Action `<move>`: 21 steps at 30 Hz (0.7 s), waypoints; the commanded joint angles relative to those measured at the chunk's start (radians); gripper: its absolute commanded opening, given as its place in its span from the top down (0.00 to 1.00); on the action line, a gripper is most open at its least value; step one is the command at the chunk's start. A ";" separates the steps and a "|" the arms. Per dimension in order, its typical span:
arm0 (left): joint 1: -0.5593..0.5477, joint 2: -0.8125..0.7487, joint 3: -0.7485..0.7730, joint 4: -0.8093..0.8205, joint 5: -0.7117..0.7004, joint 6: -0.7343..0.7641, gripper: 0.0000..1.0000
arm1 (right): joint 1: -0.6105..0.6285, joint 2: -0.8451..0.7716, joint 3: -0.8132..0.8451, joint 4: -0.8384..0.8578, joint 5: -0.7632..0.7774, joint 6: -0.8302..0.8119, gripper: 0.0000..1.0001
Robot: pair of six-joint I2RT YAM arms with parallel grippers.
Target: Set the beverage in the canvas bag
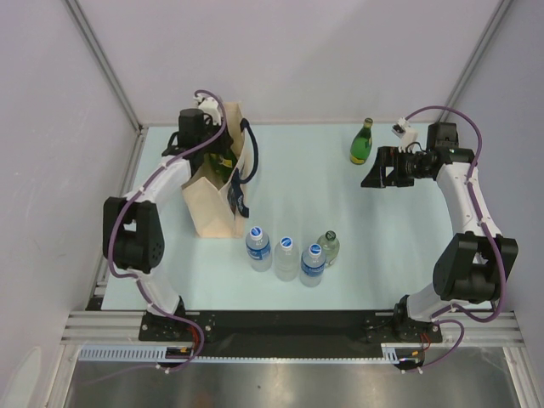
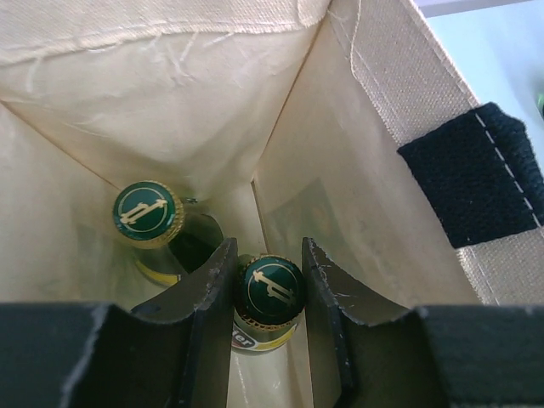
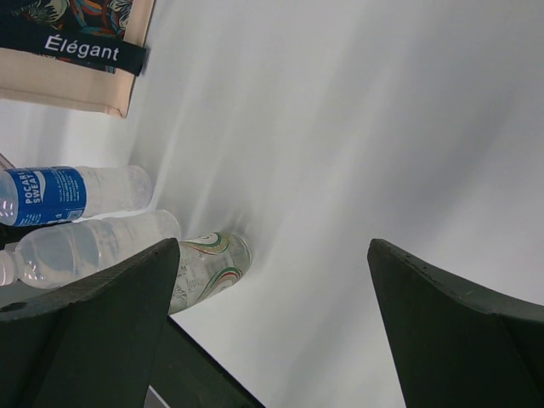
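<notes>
Upright inside the canvas bag point(image 1: 208, 208): a green bottle point(image 2: 269, 289), cap pinched between the fingers of the left gripper point(image 2: 268, 255). Beside it in the bag, a second bottle point(image 2: 147, 212) (clear of the fingers). Well right of the bag, the right gripper point(image 3: 274, 246), fingers spread wide. Close to that gripper, a third green bottle point(image 1: 363, 142), upright on the table point(image 1: 408, 255). Just off the bag's near corner, four clear bottles point(image 1: 286, 257) in a row.

left arm point(image 1: 161, 180), right arm point(image 1: 463, 191): white links, black joints | cables point(image 1: 136, 197): purple | gripper fingers point(image 2: 208, 297): dark, scuffed
</notes>
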 commanded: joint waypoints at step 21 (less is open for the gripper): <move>-0.014 -0.131 -0.044 0.099 0.016 -0.006 0.38 | 0.006 0.007 0.032 -0.008 -0.009 -0.014 0.00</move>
